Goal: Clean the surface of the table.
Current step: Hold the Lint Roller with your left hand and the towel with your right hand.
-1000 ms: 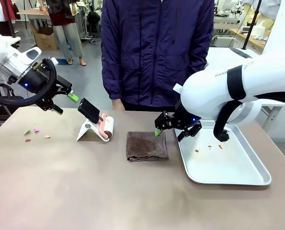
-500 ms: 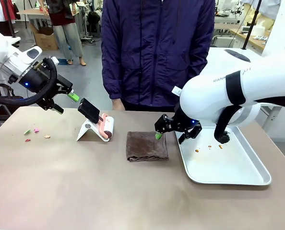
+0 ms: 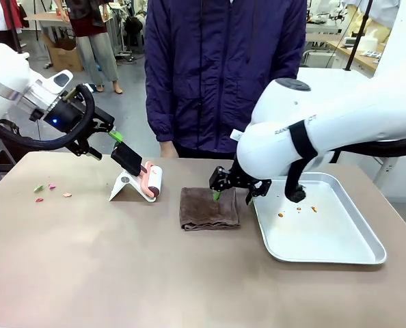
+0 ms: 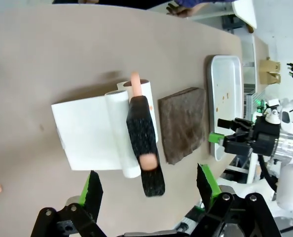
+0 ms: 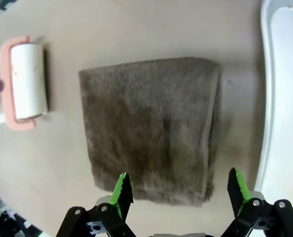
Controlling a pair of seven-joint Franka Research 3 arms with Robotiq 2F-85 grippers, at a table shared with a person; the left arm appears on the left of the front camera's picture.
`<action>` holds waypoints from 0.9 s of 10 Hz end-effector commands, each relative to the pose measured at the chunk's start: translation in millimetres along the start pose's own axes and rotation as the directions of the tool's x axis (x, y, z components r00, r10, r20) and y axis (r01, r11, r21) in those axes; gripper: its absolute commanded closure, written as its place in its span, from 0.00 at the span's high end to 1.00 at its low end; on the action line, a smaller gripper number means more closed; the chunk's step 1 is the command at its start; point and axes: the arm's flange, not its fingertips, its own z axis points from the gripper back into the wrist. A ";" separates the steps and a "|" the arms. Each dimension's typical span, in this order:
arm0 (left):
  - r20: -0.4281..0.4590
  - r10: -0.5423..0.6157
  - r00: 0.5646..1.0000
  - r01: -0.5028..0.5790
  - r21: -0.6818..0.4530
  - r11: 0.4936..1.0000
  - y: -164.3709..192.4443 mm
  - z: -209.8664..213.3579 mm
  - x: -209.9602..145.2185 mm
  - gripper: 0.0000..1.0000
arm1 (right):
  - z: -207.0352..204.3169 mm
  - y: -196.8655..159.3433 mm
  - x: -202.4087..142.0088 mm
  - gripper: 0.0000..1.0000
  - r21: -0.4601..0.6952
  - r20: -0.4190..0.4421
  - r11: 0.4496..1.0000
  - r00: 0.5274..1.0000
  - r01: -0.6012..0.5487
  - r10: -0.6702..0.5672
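Reaching for cleaning gear looks like the step in hand: the large matte brownish-taupe worktop (image 3: 155, 273) spreads beneath both tools, not yet wiped. The shallow silver metal tray (image 3: 353, 258) lies just beside the right tool (image 3: 232, 195), on its right. That tool hangs released, fingers spread, directly above the folded dark-brown terry cloth (image 3: 210, 210); its next move, I judge, calls for a straight drop and a pinch on the cloth edge below it. The left tool (image 3: 104, 145), likewise released, hovers close by the black-handled pink lint roller (image 3: 153, 181) on its white stand. Small coloured scraps (image 3: 46, 188) lie well apart, farther left.
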 end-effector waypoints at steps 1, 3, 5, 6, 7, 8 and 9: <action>-0.009 0.017 1.000 -0.017 -0.025 1.000 -2.2 -8.3 9.9 1.00 | -8.5 22.4 16.9 1.00 -0.058 -0.020 0.998 0.999 0.033 -0.034; -0.029 0.010 1.000 -0.011 -0.036 0.999 -3.3 -14.5 13.5 1.00 | -23.2 24.5 25.0 1.00 -0.098 -0.049 0.992 0.995 0.082 -0.087; -0.050 -0.001 0.999 -0.001 -0.046 0.999 -2.6 -19.7 15.0 1.00 | -33.0 26.9 28.0 1.00 -0.109 -0.057 0.988 0.992 0.108 -0.114; -0.059 -0.004 0.998 0.001 -0.050 0.999 -3.2 -23.3 15.6 1.00 | -38.4 27.0 29.7 1.00 -0.136 -0.054 0.983 0.990 0.125 -0.133; -0.070 -0.009 0.998 0.005 -0.052 0.999 -4.6 -26.9 16.5 1.00 | -41.8 26.6 30.9 1.00 -0.149 -0.053 0.979 0.988 0.137 -0.146; -0.074 -0.012 0.997 0.008 -0.052 0.999 -4.7 -27.8 16.8 1.00 | -42.5 26.0 31.0 1.00 -0.152 -0.049 0.978 0.987 0.144 -0.153; -0.080 -0.009 0.997 0.005 -0.050 0.999 -2.1 -26.7 16.9 1.00 | -43.1 25.5 31.3 1.00 -0.161 -0.046 0.975 0.986 0.153 -0.162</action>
